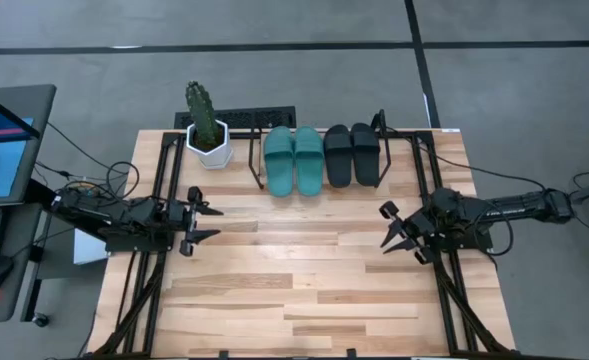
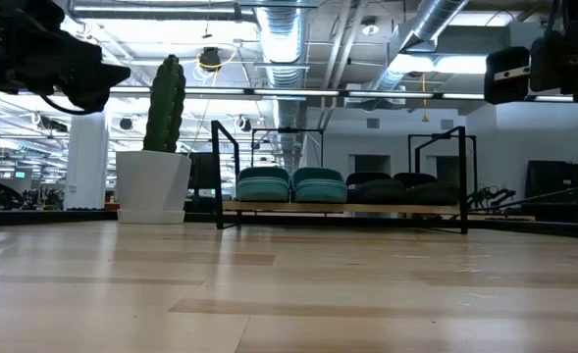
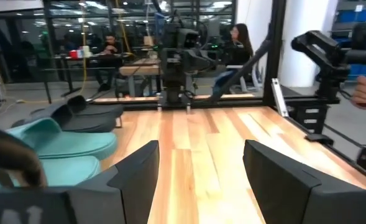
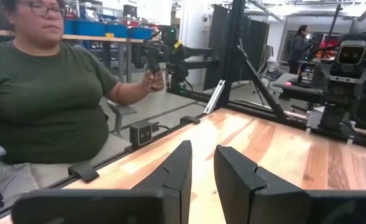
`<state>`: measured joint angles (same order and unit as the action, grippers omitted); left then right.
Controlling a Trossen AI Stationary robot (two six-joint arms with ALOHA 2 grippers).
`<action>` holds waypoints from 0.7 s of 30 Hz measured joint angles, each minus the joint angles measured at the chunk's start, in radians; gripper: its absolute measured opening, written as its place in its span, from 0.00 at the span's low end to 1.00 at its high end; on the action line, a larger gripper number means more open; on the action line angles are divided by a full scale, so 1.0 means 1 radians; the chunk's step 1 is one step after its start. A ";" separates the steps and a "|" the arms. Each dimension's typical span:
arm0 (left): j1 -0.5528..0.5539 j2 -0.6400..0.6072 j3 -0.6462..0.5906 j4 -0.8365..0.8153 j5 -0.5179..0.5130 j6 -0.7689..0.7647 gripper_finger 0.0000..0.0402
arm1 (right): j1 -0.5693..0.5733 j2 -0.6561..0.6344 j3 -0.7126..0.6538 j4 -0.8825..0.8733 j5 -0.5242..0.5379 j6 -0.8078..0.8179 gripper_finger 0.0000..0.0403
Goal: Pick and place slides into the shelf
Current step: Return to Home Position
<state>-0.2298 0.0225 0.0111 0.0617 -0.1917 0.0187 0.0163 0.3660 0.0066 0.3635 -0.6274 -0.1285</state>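
1. High view: two teal slides (image 1: 294, 160) and two black slides (image 1: 353, 155) sit side by side in the shelf (image 1: 381, 125) at the counter's (image 1: 304, 290) far edge. The left pincer (image 1: 204, 222) and right pincer (image 1: 385, 228) hover spread and empty, well apart from them.
2. Low view: rounded matte foam rests on a thin metal frame. The slides look light, soft and slightly grippy.
3. Left wrist view: smooth teal soles lie beside the spread fingers. The wide strap seems the best hold.
4. Right wrist view: the fingers are parted, pinching nothing.
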 joint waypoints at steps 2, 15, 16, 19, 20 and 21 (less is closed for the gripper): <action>0.000 0.007 0.000 0.000 0.004 0.001 0.55 | 0.004 0.000 0.000 -0.004 0.000 -0.003 0.15; 0.000 0.010 -0.001 0.001 -0.023 -0.009 0.55 | 0.003 0.000 0.000 -0.102 0.132 0.081 0.15; 0.000 0.010 -0.001 0.001 -0.022 -0.023 0.55 | 0.003 0.000 -0.001 -0.102 0.157 0.109 0.15; 0.000 0.010 -0.001 0.001 -0.021 -0.060 0.55 | 0.003 0.000 -0.001 -0.102 0.203 0.172 0.15; 0.000 0.010 -0.001 0.001 -0.019 -0.068 0.55 | 0.003 0.000 -0.001 -0.102 0.214 0.183 0.15; 0.000 0.010 -0.001 0.001 -0.018 -0.074 0.55 | 0.003 0.000 -0.001 -0.100 0.215 0.195 0.15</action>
<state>-0.2302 0.0326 0.0101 0.0628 -0.2093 -0.0551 0.0193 0.3660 0.0059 0.2633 -0.4126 0.0669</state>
